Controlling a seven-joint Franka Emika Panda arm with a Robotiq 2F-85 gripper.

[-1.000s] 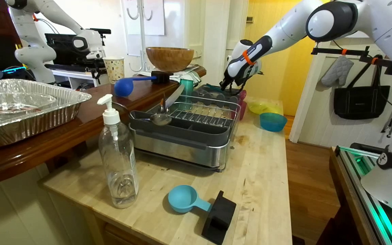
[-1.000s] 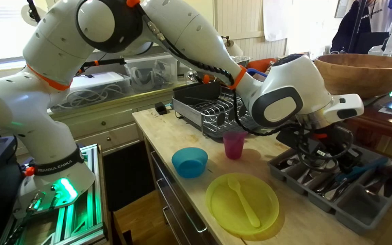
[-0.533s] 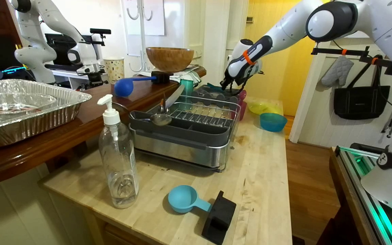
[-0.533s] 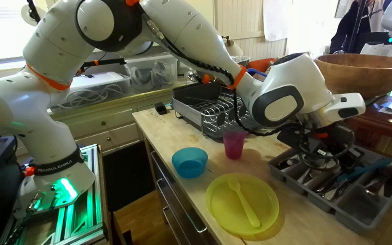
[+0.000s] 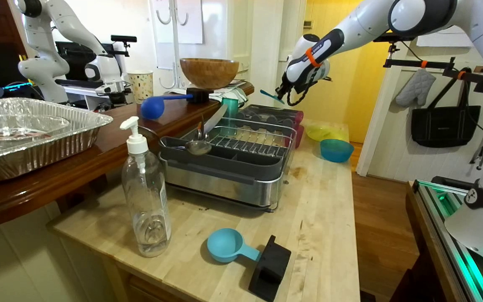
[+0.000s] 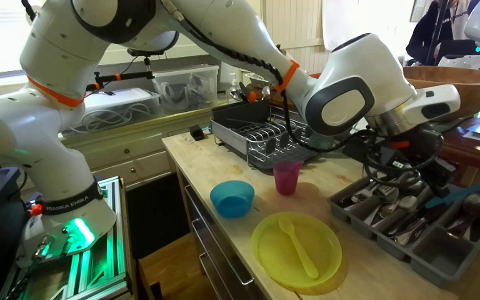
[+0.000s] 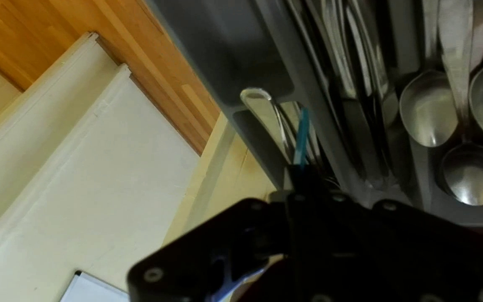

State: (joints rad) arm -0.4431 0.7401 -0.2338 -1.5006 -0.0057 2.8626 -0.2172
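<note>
Holding a blue tool (image 6: pixel 473 189) up in the air

In an exterior view, I see the robot's pincer (image 6: pixel 441 191) squeezed tight around the blue tool, nearer to one end than to the other. The tool is over the gray tray (image 6: pixel 442 254), which has metal spoons (image 6: pixel 408 203) in it. On the table (image 6: pixel 211 160) sit a blue bowl (image 6: pixel 232 200), a pink cup (image 6: pixel 286 178) and a yellow plate (image 6: pixel 271 254) with a yellow spoon (image 6: pixel 299 248) on it.

I think the tool is light and stiff, maybe plastic, so it should not break easily. It looks smooth, so it could slip or turn. The long side sticking out might tip down. A good spot to grab is close to the middle, across its thin part. I can't tell which end is the handle.

In an exterior view, it looks like a slanted stick, and I can see a gap between it and the tray. The dish rack (image 5: pixel 218 184) stands in front. At the near end of the table are a soap bottle (image 5: pixel 147 188) and a light blue scoop (image 5: pixel 226 245), whose handle meets a black block (image 5: pixel 270 268).

In the wrist view, the dark tips are pressed together, and just a thin bit of blue pokes out between them. I see spoons to the side of it.
</note>
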